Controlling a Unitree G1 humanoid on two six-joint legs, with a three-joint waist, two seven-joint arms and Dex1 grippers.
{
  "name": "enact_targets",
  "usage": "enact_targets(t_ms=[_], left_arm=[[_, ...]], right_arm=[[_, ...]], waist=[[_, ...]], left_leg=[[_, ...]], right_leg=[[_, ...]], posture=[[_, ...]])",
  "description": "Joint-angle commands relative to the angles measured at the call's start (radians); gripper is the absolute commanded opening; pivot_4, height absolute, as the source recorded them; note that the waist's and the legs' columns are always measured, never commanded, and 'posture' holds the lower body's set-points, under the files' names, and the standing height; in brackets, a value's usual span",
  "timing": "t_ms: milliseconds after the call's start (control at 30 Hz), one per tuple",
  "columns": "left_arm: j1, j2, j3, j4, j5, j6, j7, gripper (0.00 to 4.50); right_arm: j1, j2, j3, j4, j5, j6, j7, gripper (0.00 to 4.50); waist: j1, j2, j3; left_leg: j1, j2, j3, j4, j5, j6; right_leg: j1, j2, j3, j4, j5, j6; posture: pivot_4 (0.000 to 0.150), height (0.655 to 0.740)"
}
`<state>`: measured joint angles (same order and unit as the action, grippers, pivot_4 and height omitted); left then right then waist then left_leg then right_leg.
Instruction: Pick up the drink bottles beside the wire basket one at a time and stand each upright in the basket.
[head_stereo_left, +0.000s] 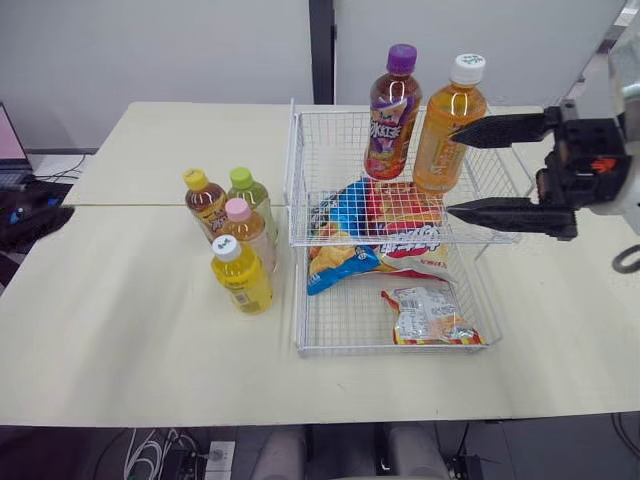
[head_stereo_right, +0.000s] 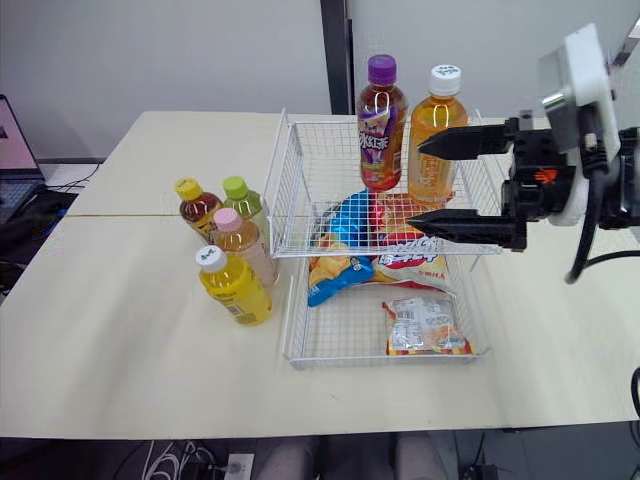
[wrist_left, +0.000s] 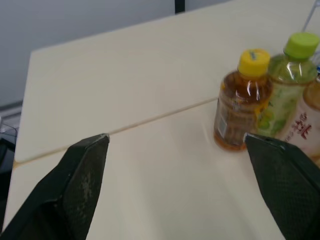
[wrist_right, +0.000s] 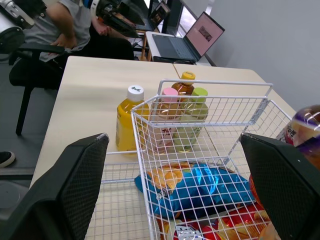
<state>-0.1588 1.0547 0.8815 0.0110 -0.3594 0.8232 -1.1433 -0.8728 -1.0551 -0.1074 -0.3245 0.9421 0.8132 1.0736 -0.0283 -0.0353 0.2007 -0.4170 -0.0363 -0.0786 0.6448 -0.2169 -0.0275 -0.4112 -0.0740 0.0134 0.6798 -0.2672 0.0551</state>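
A white wire basket (head_stereo_left: 300, 300) stands on the table. On its upper tier a purple-capped bottle (head_stereo_left: 392, 110) and a white-capped orange bottle (head_stereo_left: 450, 125) stand upright. My right gripper (head_stereo_left: 448, 173) is open at the orange bottle's right side, one finger level with its middle and one below its base, holding nothing. Left of the basket stand several bottles: a yellow-capped tea (head_stereo_left: 205, 200), a green-capped one (head_stereo_left: 250, 195), a pink-capped one (head_stereo_left: 248, 232) and a white-capped yellow drink (head_stereo_left: 240, 278). My left gripper (wrist_left: 176, 136) is open over bare table, left of the yellow-capped tea (wrist_left: 242, 100).
Snack bags lie in the basket: a blue one (head_stereo_left: 345, 215) and a red one (head_stereo_left: 410, 228) under the upper tier, and another bag (head_stereo_left: 430, 315) at the front. Beyond the table's left end sit a person (wrist_right: 60, 22) and a laptop (wrist_right: 190, 40).
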Motion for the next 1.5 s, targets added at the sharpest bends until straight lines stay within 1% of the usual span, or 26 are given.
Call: enact_targets(t_ms=[33, 133, 300, 400, 500, 600, 800, 933, 1200, 1400, 1500], left_arm=[[0.09, -0.05, 0.104, -0.16, -0.076, 0.048, 0.013, 4.48], [0.102, -0.12, 0.107, -0.246, -0.124, 0.072, 0.098, 4.48], [0.031, -0.189, 0.045, -0.355, -0.203, 0.102, 0.244, 4.48], [-0.011, -0.226, -0.017, -0.415, -0.229, 0.113, 0.332, 4.48], [-0.058, -0.256, -0.088, -0.43, -0.232, 0.101, 0.414, 4.48], [-0.117, -0.29, -0.158, -0.411, -0.232, 0.072, 0.483, 4.48], [-0.211, -0.359, -0.309, -0.341, -0.179, -0.012, 0.597, 4.48], [-0.28, -0.404, -0.409, -0.253, -0.098, -0.088, 0.69, 4.48], [-0.39, -0.433, -0.529, -0.112, -0.055, -0.145, 0.711, 4.48], [-0.46, -0.427, -0.565, -0.018, -0.024, -0.184, 0.723, 4.48], [-0.482, -0.427, -0.579, 0.019, -0.025, -0.189, 0.704, 4.48]], right_arm=[[-0.034, 0.009, 0.001, 0.005, -0.016, -0.007, 0.025, 4.5], [-0.037, 0.022, 0.009, 0.01, -0.036, -0.012, 0.04, 4.5], [-0.059, 0.038, 0.016, 0.017, -0.05, -0.001, 0.047, 4.5], [-0.072, 0.048, 0.024, 0.02, -0.062, 0.007, 0.044, 4.5], [-0.084, 0.051, 0.03, 0.024, -0.075, 0.016, 0.029, 4.5], [-0.093, 0.057, 0.03, 0.024, -0.079, 0.028, 0.014, 4.5], [-0.077, 0.05, 0.01, -0.001, -0.064, 0.045, 0.007, 4.5], [-0.072, 0.043, -0.005, -0.018, -0.051, 0.059, 0.001, 4.5], [-0.064, 0.04, -0.033, -0.049, -0.027, 0.087, -0.01, 4.5], [-0.054, 0.033, -0.051, -0.064, -0.007, 0.102, -0.018, 4.5], [-0.05, 0.034, -0.058, -0.069, 0.0, 0.107, -0.027, 4.5]], waist=[[0.004, -0.001, -0.001], [0.01, -0.001, -0.001], [0.011, -0.002, -0.001], [0.011, -0.002, -0.001], [0.011, -0.002, -0.001], [0.011, -0.002, -0.001], [0.011, -0.002, -0.001], [0.012, -0.002, -0.001], [0.011, -0.002, -0.001], [0.01, -0.002, -0.001], [0.009, -0.002, -0.001]], left_leg=[[0.0, 0.0, 0.0, 0.0, 0.0, 0.0], [0.0, 0.0, -0.001, 0.0, 0.0, 0.0], [0.001, 0.0, -0.001, 0.0, 0.0, 0.0], [0.001, -0.001, -0.001, 0.0, 0.0, 0.0], [0.001, -0.001, 0.0, 0.0, 0.0, 0.0], [0.001, -0.001, 0.0, 0.0, 0.0, 0.0], [0.001, -0.001, 0.0, 0.0, 0.0, 0.0], [0.001, -0.002, 0.0, 0.0, 0.0, 0.0], [0.0, -0.002, -0.001, 0.001, 0.0, 0.0], [0.0, -0.002, -0.001, 0.001, 0.0, 0.0], [0.0, -0.002, -0.001, 0.001, 0.0, 0.0]], right_leg=[[0.0, -0.001, 0.0, 0.0, 0.0, 0.0], [0.001, -0.004, 0.0, 0.0, 0.0, 0.0], [0.001, -0.004, -0.001, 0.0, 0.001, -0.001], [0.001, -0.002, -0.001, 0.0, 0.001, -0.001], [0.001, -0.001, 0.0, 0.0, 0.001, -0.001], [0.001, 0.0, -0.001, 0.0, 0.001, -0.001], [0.001, 0.0, 0.0, 0.0, 0.002, -0.001], [0.001, 0.001, 0.0, 0.0, 0.002, 0.0], [0.001, 0.001, 0.0, 0.0, 0.002, 0.0], [0.001, 0.001, -0.001, 0.0, 0.002, 0.0], [0.001, 0.001, 0.0, 0.0, 0.002, 0.0]], posture=[[0.15, 0.74], [0.15, 0.74], [0.15, 0.74], [0.15, 0.74], [0.15, 0.74], [0.15, 0.74], [0.15, 0.74], [0.15, 0.74], [0.15, 0.74], [0.15, 0.74], [0.15, 0.74]])
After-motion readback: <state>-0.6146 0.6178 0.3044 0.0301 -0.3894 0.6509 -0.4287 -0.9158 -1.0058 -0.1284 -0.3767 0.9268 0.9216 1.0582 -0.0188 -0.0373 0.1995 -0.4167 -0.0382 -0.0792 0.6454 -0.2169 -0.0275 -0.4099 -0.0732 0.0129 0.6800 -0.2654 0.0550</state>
